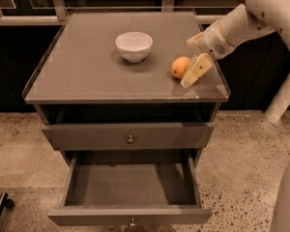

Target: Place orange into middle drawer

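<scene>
The orange (pixel 180 66) sits on the grey cabinet top (pixel 87 76), right of centre. My gripper (pixel 192 74) comes in from the upper right on a white arm and is right beside the orange, on its right side, low over the cabinet top. The middle drawer (pixel 130 215) is the lower one. It is pulled out towards the camera and its grey inside is bare. Its small knob shows at the bottom edge of the view.
A white bowl (pixel 134 46) stands on the cabinet top, left of the orange. The upper drawer (pixel 130 135) is shut. A raised rim runs along the cabinet top's edges. The floor is speckled. A white post (pixel 285 95) stands at the right.
</scene>
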Controlling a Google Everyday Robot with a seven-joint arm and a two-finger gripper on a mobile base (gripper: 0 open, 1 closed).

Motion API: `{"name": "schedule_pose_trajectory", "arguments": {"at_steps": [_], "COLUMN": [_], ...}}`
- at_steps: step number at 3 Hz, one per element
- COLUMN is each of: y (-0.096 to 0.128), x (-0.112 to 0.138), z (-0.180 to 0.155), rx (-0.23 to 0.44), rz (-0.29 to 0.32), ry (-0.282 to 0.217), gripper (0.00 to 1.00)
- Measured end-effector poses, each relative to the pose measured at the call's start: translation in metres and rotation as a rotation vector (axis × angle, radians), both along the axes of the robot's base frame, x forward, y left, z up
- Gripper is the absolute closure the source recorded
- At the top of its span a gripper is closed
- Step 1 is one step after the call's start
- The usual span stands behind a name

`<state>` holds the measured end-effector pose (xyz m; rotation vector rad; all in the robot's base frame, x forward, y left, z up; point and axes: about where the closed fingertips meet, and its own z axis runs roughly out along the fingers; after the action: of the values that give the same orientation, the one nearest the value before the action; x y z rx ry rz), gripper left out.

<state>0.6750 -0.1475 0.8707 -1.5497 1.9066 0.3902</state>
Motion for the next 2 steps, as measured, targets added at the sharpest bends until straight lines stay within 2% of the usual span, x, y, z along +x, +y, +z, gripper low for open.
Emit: {"name": "schedule_pose_trajectory", "arguments": {"at_steps": [1, 2], "y": [0.01, 0.009], "x": [0.008, 0.012], "z": [-0.004, -0.022], "rx": [0.004, -0.042], "rz": [0.009, 0.012], "ry": [0.008, 0.031], "gripper": [0.0, 0.18]}}
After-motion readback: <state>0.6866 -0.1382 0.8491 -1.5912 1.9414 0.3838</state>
